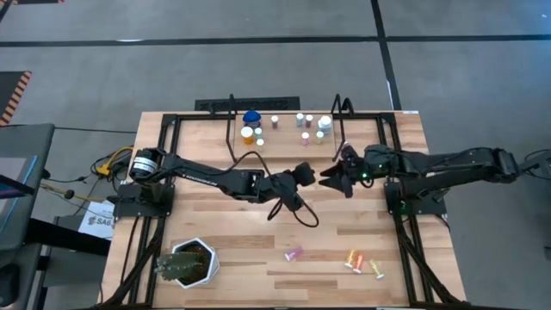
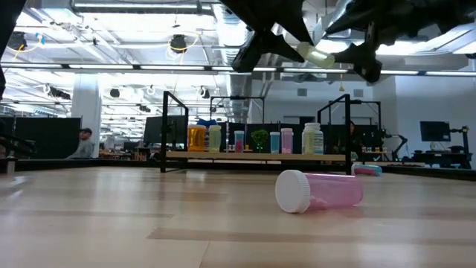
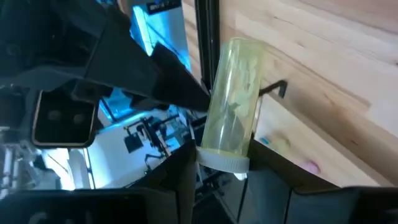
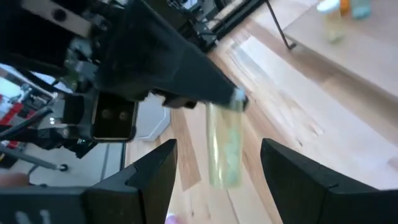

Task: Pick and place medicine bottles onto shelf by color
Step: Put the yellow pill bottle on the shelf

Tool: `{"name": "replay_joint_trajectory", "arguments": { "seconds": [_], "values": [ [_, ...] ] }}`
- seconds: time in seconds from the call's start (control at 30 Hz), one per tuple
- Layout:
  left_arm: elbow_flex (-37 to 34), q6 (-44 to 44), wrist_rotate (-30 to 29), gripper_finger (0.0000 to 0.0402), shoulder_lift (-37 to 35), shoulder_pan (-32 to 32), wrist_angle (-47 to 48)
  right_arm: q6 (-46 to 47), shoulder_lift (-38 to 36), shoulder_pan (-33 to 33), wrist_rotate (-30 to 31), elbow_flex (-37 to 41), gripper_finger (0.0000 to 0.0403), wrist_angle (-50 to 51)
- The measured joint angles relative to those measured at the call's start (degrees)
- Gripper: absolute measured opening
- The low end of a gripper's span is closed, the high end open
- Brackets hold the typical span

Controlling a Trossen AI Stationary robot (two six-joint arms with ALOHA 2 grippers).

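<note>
From above, both dark arms meet mid-table; the left gripper (image 1: 312, 171) faces the right gripper (image 1: 329, 178), the slim wooden shelf (image 1: 288, 148) at twelve o'clock.

At table level, a pink translucent bottle (image 2: 320, 190) lies sideways.

The left wrist view shows narrow fingers pinching a pale-yellow cylindrical bottle (image 3: 233, 102) by its cap.

In the right wrist view, that gripper's fingers stand spread, empty.
</note>
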State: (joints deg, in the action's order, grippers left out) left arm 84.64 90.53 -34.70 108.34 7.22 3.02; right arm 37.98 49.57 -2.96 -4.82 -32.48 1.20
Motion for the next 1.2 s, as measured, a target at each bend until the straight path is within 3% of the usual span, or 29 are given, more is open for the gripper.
{"name": "replay_joint_trajectory", "arguments": {
  "seconds": [0.47, 0.93, 1.2],
  "values": [
    [0.0, 2.5, -0.3, 0.0107, 0.0, -0.2, -6.4, -2.5, 7.2, -0.1, -2.9, -3.5, 0.0248, 0.0],
    [0.0, 1.8, -0.8, 0.0109, -0.1, -0.2, -6.6, -2.5, 6.8, -0.1, -4.1, -4.3, 0.0096, 0.5],
    [0.0, -4.6, -0.4, 0.0151, -0.1, -0.2, -7.2, -2.7, 6.7, -0.2, -4.6, -4.3, 0.011, -0.1]
  ]
}}
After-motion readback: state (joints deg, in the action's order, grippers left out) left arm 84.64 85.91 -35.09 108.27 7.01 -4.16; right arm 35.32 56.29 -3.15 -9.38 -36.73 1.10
